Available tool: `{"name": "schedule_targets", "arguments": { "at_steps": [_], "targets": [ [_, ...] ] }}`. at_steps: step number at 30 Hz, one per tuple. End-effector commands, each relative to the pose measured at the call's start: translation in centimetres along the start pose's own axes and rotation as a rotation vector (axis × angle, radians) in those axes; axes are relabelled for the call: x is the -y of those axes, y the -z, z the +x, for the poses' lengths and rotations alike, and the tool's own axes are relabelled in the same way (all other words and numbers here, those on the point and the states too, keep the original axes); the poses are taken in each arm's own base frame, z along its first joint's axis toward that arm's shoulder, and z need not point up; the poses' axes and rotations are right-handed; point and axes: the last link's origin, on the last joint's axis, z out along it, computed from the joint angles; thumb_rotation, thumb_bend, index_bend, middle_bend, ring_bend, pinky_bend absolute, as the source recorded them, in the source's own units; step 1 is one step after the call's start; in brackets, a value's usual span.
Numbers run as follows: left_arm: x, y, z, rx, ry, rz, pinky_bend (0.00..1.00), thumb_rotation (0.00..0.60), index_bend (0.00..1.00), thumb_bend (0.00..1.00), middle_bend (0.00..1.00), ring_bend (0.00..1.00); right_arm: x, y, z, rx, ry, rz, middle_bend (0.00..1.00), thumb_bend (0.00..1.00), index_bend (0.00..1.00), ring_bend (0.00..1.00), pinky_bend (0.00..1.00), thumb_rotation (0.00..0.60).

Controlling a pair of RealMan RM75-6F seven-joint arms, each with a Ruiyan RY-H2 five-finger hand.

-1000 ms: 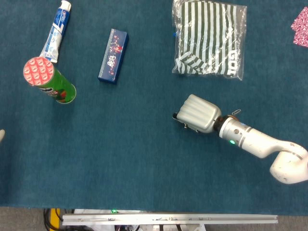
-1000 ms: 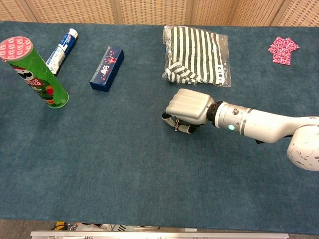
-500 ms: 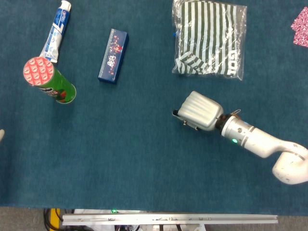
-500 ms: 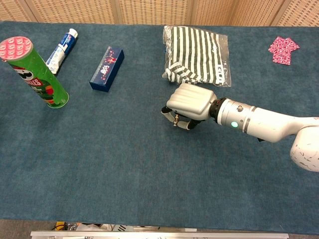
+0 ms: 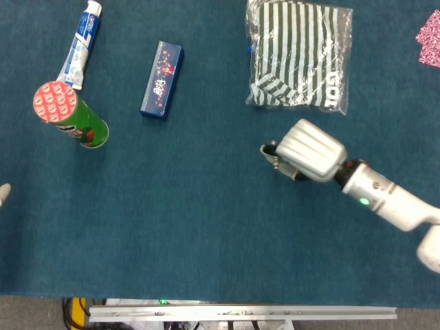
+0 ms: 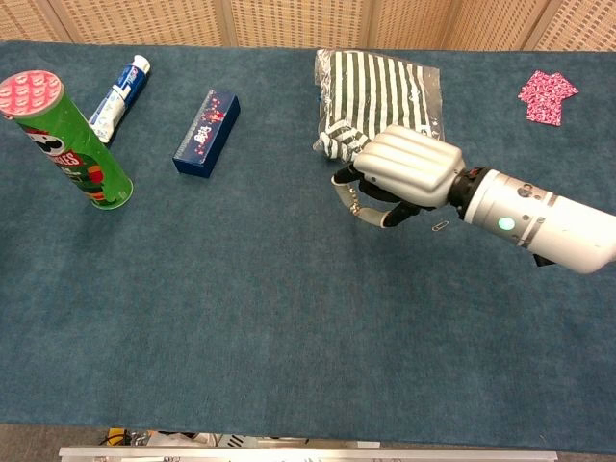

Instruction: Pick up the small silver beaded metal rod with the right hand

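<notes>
My right hand (image 5: 309, 151) (image 6: 409, 168) hangs above the blue cloth, right of centre, with its fingers curled. It pinches the small silver beaded rod (image 6: 354, 198) between thumb and fingertips; the rod pokes out below the hand's left edge (image 5: 276, 163). Most of the rod is hidden by the fingers. Only a pale sliver of my left hand (image 5: 2, 193) shows at the left edge of the head view, and its pose cannot be made out.
A bagged striped garment (image 5: 300, 55) (image 6: 380, 91) lies just behind the right hand. A paperclip (image 6: 439, 227) lies under the wrist. Further left are a blue box (image 5: 161, 80), a toothpaste tube (image 5: 80, 45) and a green crisp can (image 5: 72, 117). A pink cloth (image 6: 547, 96) sits far right.
The right hand has risen off the cloth and moved right and back toward the striped bag, carrying the beaded rod. The paperclip now shows under the wrist.
</notes>
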Motion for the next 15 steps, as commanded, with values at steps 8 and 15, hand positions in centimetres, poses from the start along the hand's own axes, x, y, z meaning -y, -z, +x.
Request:
{"name": "schedule_targets", "arguments": {
  "at_steps": [8,15],
  "targets": [
    [-0.9,0.0,0.0,0.011,-0.004,-0.033,0.02,0.600,0.02,0.14,0.08,0.06,-1.7,6.0,0.7,0.010,0.006,-0.081,0.94,0.44,0.72,1.00,1.00,0.600],
    [-1.3,0.1,0.0,0.002,-0.001,-0.049,0.02,0.600,0.02,0.14,0.08,0.06,-3.2,7.9,-0.1,0.058,0.001,-0.150,0.94,0.44,0.72,1.00,1.00,0.600]
  ]
}}
